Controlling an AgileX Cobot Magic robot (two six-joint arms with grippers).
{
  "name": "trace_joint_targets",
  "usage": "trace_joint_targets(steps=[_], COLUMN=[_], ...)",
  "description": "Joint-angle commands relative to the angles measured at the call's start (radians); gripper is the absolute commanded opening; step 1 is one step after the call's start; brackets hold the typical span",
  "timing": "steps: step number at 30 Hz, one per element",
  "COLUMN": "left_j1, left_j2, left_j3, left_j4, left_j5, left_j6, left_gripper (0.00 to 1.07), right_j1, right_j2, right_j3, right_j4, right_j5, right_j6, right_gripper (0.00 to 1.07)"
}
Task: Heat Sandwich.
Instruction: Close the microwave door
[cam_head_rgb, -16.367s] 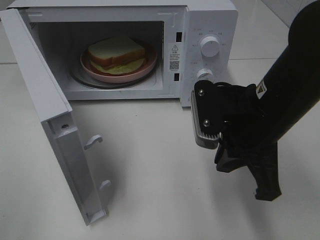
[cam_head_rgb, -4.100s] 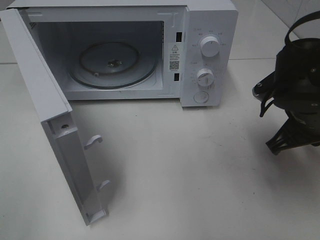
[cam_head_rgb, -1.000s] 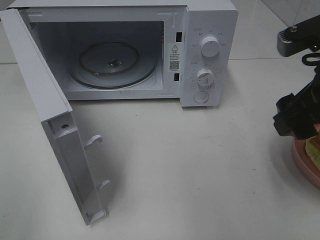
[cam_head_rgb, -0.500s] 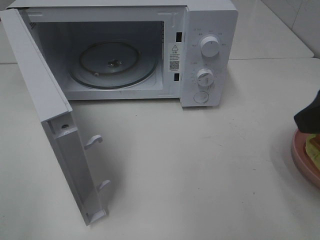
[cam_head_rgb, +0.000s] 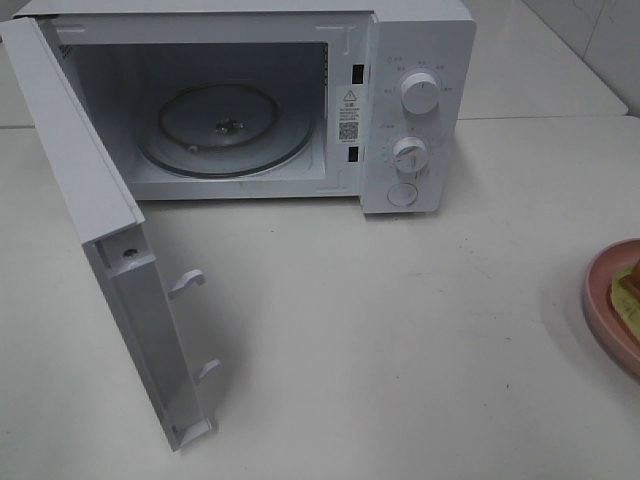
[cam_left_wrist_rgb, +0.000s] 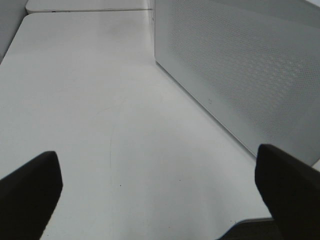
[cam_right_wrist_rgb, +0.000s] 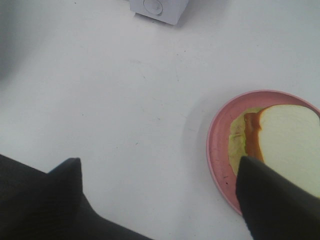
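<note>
The sandwich (cam_right_wrist_rgb: 287, 142), white bread over reddish filling and green lettuce, lies on a round pink plate (cam_right_wrist_rgb: 214, 150) on the table. In the exterior view only a sliver of the sandwich (cam_head_rgb: 630, 290) and the plate (cam_head_rgb: 603, 300) shows at the right edge. The white microwave (cam_head_rgb: 415, 110) stands at the back with its door (cam_head_rgb: 110, 230) swung open to the left and its glass turntable (cam_head_rgb: 225, 125) bare. My right gripper (cam_right_wrist_rgb: 157, 172) is open and empty, above the table beside the plate. My left gripper (cam_left_wrist_rgb: 157, 172) is open and empty, next to the microwave's open door. Neither gripper shows in the exterior view.
The open door juts toward the table's front left, with two latch hooks (cam_head_rgb: 188, 283) on its inner edge. The microwave's two dials (cam_head_rgb: 419, 92) and round button (cam_head_rgb: 402, 194) face front. A corner of the microwave (cam_right_wrist_rgb: 157, 7) shows in the right wrist view.
The right arm has pulled away to the right and out of the exterior view, uncovering the pink plate with the sandwich at the right edge. The microwave has not changed.
</note>
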Motion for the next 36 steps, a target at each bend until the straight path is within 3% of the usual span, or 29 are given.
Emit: trace_joint_targets(steps=[1,5,11,15,23,36], left_j1=[0.001,0.001,0.001,0.001,0.001,0.001], left_j2=[-0.005,-0.005,-0.005,-0.005,-0.005,-0.005], left_j3=[0.0,0.0,0.0,0.0,0.0,0.0], left_j4=[-0.005,-0.005,-0.005,-0.005,-0.005,-0.005], left_j5=[-0.005,-0.005,-0.005,-0.005,-0.005,-0.005], left_j6=[-0.002,-0.002,-0.002,-0.002,-0.002,-0.002], left_gripper=[0.98,0.98,0.98,0.98,0.98,0.98], right_j1=[-0.002,-0.019,-0.186,-0.282,-0.392,-0.419], right_j2=[-0.095,-0.174,-0.314,-0.404,-0.543,-0.58], right_j3=[0.057,0.125,0.189,0.206,0.207,0.209], right_j4=[-0.007,-0.002,-0.002,0.001,0.018,0.032], right_j5=[0.009,0.004,-0.004,0.006,0.008,0.007], right_j6=[-0.008,-0.002,-0.006,-0.009,-0.01,-0.035], right_gripper=[0.76,0.76,0.76,0.76,0.76,0.76])
